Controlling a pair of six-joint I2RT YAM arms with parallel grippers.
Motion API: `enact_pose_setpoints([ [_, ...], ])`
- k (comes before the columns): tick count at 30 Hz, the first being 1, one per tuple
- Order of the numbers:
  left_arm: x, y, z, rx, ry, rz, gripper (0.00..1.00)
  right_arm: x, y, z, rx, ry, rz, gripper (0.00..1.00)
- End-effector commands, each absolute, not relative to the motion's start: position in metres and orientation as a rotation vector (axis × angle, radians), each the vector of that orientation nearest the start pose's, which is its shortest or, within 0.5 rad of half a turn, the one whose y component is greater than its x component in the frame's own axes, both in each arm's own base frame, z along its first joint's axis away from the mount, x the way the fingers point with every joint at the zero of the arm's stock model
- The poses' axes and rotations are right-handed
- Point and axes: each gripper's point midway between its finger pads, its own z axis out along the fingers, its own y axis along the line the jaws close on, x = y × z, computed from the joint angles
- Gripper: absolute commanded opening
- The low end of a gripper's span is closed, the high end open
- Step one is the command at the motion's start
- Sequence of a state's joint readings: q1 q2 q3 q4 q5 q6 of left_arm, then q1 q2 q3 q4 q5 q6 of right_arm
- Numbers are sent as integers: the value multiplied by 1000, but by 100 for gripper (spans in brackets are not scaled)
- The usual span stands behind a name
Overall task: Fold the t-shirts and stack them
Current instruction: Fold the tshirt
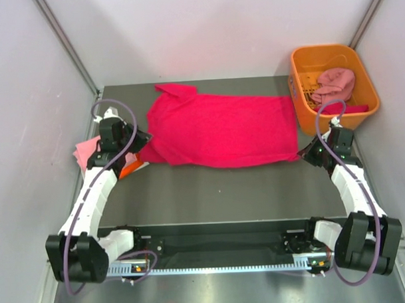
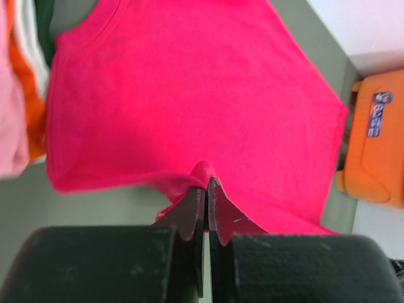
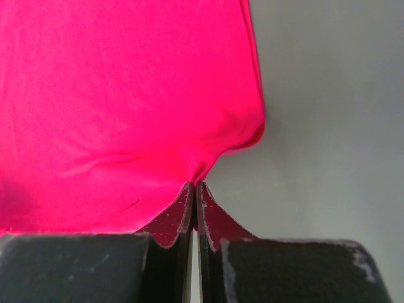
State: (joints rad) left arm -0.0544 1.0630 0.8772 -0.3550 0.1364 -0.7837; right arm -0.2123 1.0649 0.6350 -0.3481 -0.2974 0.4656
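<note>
A large crimson-pink t-shirt [image 1: 218,129] lies spread across the back of the table, stretched between both arms. My left gripper [image 1: 140,148] is shut on its near left edge, the cloth [image 2: 189,101] bunched at the closed tips [image 2: 206,183]. At the shirt's near right corner my right gripper [image 1: 307,152] is shut on the fabric [image 3: 113,107], pinched at its tips [image 3: 194,184]. Folded t-shirts, light pink [image 1: 85,151] and orange [image 1: 131,169], lie under and beside my left arm. In the left wrist view they show as pink [image 2: 11,126], orange [image 2: 28,95], white and dark green layers.
An orange plastic basket [image 1: 368,87] stands at the back right with a dusty pink shirt [image 1: 334,84] in it; it also shows in the left wrist view [image 2: 375,145]. White walls close in the table on three sides. Bare grey tabletop [image 1: 224,194] lies in front of the shirt.
</note>
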Motion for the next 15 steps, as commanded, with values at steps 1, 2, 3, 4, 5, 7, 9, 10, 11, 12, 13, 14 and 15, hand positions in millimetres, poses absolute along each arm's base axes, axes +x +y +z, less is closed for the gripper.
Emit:
enact_pose_setpoints([
  [1, 372, -71, 247, -649, 1921, -662, 0, 321, -5, 128, 634, 2168, 430, 0],
  [2, 377, -71, 246, -653, 1924, -656, 0, 326, -6, 129, 631, 2160, 430, 0],
  [3, 387, -70, 245, -667, 1928, -648, 0, 329, -6, 131, 635, 2155, 433, 0],
  [4, 393, -69, 245, -671, 1926, -642, 0, 332, -6, 126, 645, 2165, 432, 0],
  [5, 399, -68, 245, -674, 1924, -636, 0, 336, -7, 127, 644, 2157, 431, 0],
  [7, 416, -69, 250, -673, 1910, -643, 0, 343, -10, 127, 661, 2151, 418, 0],
  [9, 431, -72, 250, -677, 1913, -654, 0, 349, -11, 128, 673, 2137, 414, 0],
  [10, 435, -73, 250, -676, 1915, -659, 0, 352, -12, 126, 679, 2140, 414, 0],
  [11, 443, -74, 250, -676, 1920, -665, 0, 356, -13, 128, 688, 2125, 415, 0],
  [12, 447, -75, 250, -678, 1920, -669, 0, 358, -14, 128, 690, 2120, 413, 0],
  [13, 450, -76, 249, -676, 1922, -678, 0, 360, -15, 126, 700, 2118, 402, 0],
  [14, 454, -78, 252, -670, 1909, -688, 0, 363, -17, 128, 705, 2106, 397, 0],
  [15, 459, -79, 251, -673, 1906, -696, 0, 365, -18, 130, 709, 2098, 392, 0],
])
